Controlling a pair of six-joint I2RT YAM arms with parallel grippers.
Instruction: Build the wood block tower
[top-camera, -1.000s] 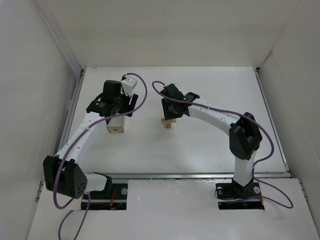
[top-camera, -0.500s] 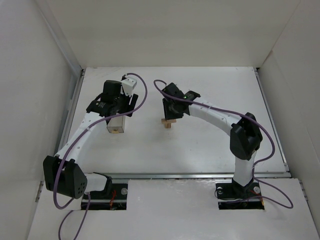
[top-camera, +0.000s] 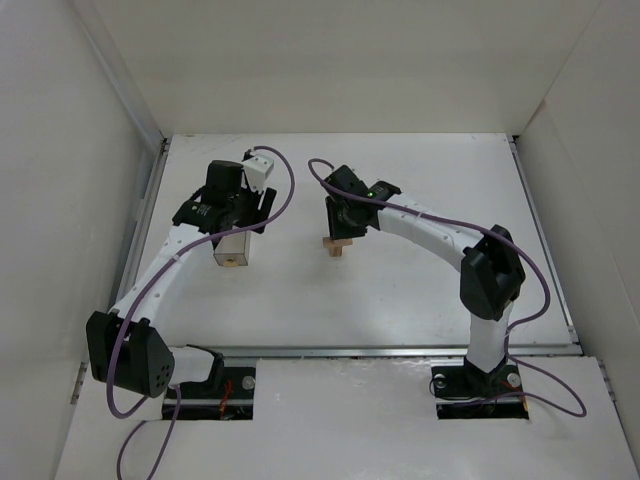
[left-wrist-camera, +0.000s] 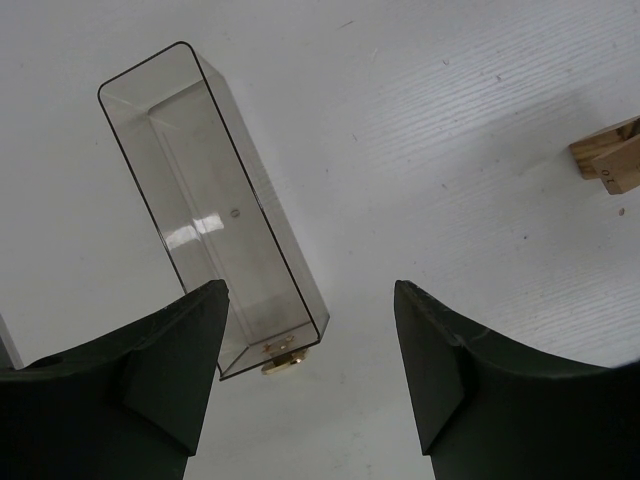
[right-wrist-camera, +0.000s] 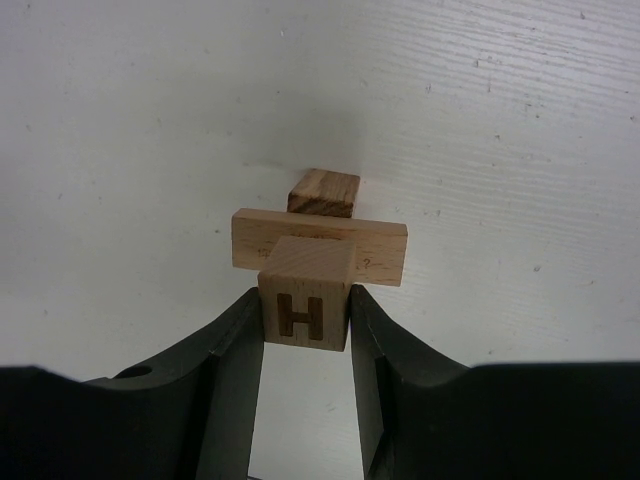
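Right claw (right-wrist-camera: 304, 318) was clamped on the H block (right-wrist-camera: 310, 265), holding it right at the crossbar (right-wrist-camera: 380, 250) of the wood block tower (top-camera: 336, 243) in the middle of the bench (top-camera: 400, 290), I guess to square it up, while the left claw (left-wrist-camera: 308, 300) hung with jaws apart over the clear box (left-wrist-camera: 215, 200).

A white tabletop (top-camera: 420, 180) has tall white walls (top-camera: 340, 60) around it. The left arm (top-camera: 165, 262) reaches up the left side. Its gripper (top-camera: 238, 220) hangs over the far end of a clear plastic box (top-camera: 231, 250). A tiny tan bit shows at the near end of the box.

The right arm (top-camera: 430, 232) bends to the left, toward the middle. Its gripper (top-camera: 340, 229) sits right on top of the wood block tower (top-camera: 335, 244), which looks very small and light brown. Purple cables (top-camera: 283, 185) loop along both arms. The box and the tower are apart.
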